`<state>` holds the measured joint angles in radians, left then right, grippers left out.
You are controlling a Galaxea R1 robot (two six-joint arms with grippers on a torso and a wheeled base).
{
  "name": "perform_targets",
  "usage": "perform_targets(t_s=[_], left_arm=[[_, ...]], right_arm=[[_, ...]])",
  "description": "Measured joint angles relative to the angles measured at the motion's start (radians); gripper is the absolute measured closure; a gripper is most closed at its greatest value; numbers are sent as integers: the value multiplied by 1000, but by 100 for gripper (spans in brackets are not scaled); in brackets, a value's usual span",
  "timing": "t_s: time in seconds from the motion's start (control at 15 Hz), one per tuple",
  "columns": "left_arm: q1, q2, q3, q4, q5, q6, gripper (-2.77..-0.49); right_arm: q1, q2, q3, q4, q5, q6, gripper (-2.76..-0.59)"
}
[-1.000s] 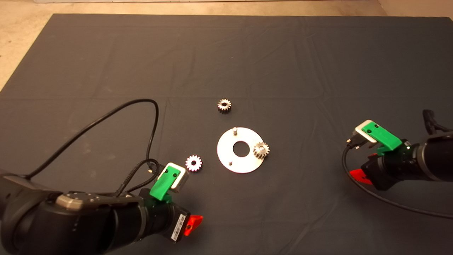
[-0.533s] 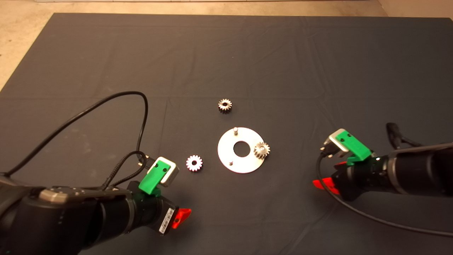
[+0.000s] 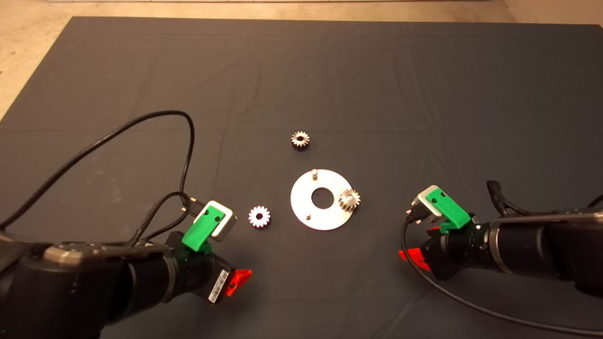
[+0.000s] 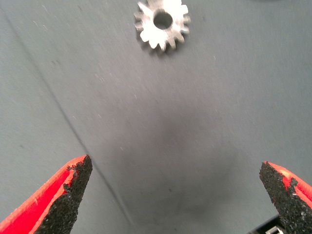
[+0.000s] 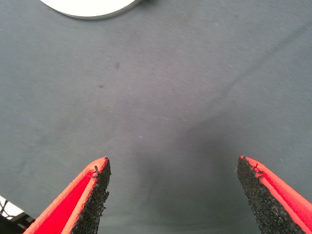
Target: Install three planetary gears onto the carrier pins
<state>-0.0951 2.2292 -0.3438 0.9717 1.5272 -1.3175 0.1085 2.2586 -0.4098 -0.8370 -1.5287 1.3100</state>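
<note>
We note one small silvery toothed gear (image 3: pixel 349 199) seated on the flat shiny metal disc (image 3: pixel 321 199); two gears on the dark mat (image 3: pixel 301 70). Left gripper (image 4: pixel 175 195) and right gripper (image 5: pixel 173 195): fingers spread, empty.

so under my rig there's just the big dark mat (image 3: pixel 330 70) with a few creases running across it, and a strip of bare beige floor (image 3: pixel 28 47) showing past its far and left edges

On the mat (image 3: pixel 424 84), the disc (image 3: pixel 311 214) lies at centre with one gear (image 3: pixel 349 199) seated on its right pin, a second gear (image 3: pixel 299 140) just beyond its far edge, a third gear (image 3: pixel 259 216) just to its left, and the grippers nearer, left gripper (image 3: pixel 235 281) and right gripper (image 3: pixel 412 256).
</note>
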Motion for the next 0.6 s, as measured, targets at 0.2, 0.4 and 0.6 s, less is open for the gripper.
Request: perform_targets(t_s=[0.2, 0.4, 0.6], left_arm=[[0, 1, 0, 37, -1, 24, -248], [0, 1, 0, 92, -1, 44, -248], [1, 10, 0, 137, -1, 48, -248]], right_arm=[[0, 2, 3, -1, -1, 1, -192], [0, 2, 3, -4, 0, 2, -192], [-1, 2, 3, -8, -1, 4, -192]])
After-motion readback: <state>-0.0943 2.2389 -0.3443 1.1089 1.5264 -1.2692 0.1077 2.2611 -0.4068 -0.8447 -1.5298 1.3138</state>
